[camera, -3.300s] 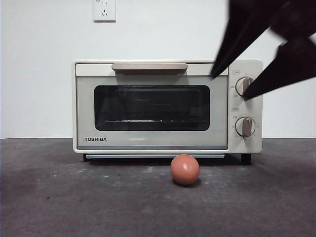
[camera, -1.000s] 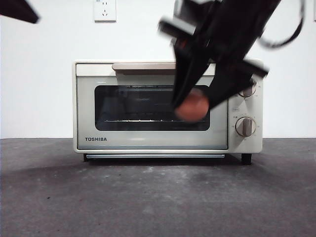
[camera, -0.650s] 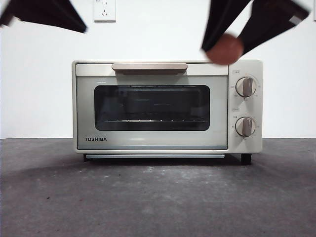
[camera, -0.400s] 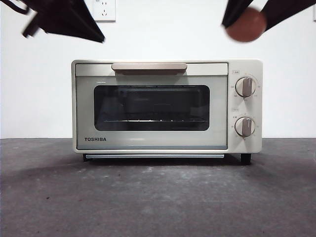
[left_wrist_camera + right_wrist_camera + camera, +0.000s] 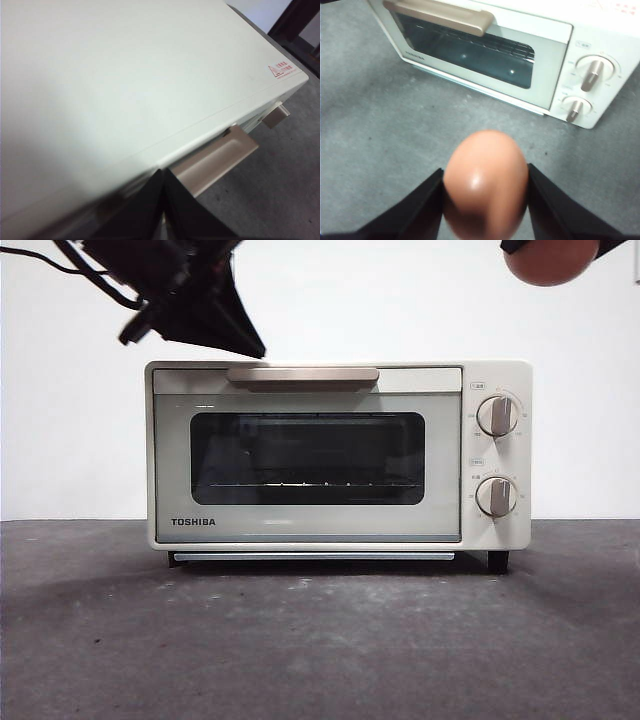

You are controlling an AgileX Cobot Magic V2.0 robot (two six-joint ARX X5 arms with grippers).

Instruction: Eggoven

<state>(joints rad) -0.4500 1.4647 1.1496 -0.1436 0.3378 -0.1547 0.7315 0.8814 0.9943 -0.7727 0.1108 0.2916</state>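
While my left tool hangs just above the top left of the cream boxy TOSHIBA toaster oven, jaws pressed together, the oven's door is shut on the dark table. Up right, my right tool pinches the smooth reddish-brown egg high over the oven's knob side.

TOSHIBA, in dark letters, sits low on the left of the toaster oven door. A small red warning sticker on the oven's top is too blurred to read.
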